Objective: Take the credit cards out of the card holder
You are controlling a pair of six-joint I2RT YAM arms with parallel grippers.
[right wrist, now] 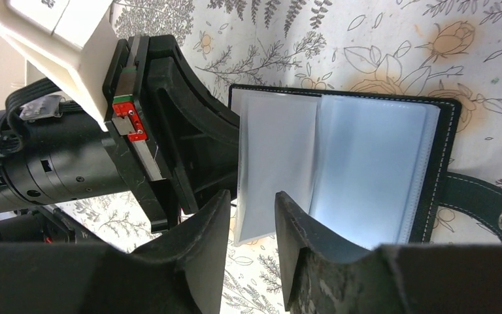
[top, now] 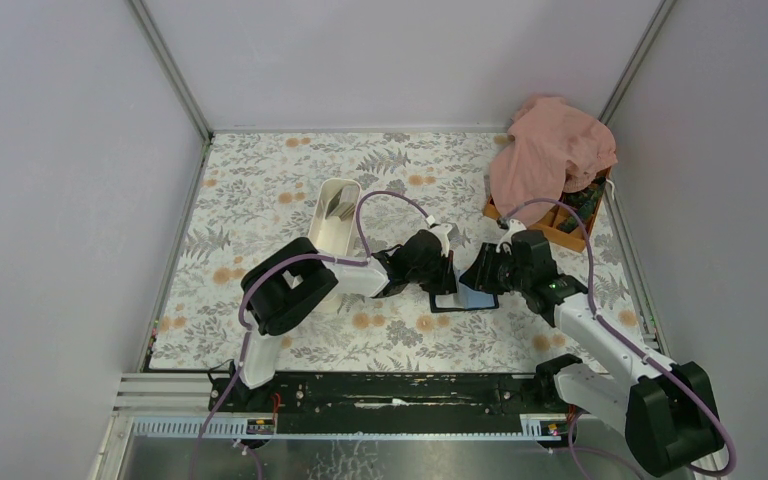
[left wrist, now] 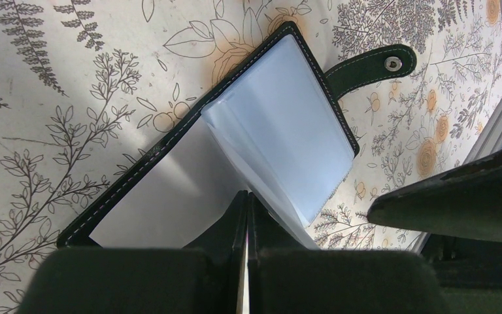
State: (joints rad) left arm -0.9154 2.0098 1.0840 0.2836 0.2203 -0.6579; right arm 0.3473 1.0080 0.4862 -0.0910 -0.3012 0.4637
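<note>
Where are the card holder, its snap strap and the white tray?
card holder (right wrist: 366,170), right wrist view, clear inner sleeve.
snap strap (left wrist: 364,69), left wrist view, middle of strap.
white tray (top: 325,238), top view, near wall.

The card holder (top: 465,297) is hemmed in. The left pincer (top: 450,278), closed, is against its left edge, and the right pincer (top: 482,272), jaws apart, is just beside it on the right, with hardly a gap between the two. The white tray (top: 335,215) blocks the way behind the left arm. The orange box (top: 550,232) under a pink cloth (top: 555,150) fills the far right corner. There's passing room over the desk (top: 260,170) at far middle and along the left.
</note>
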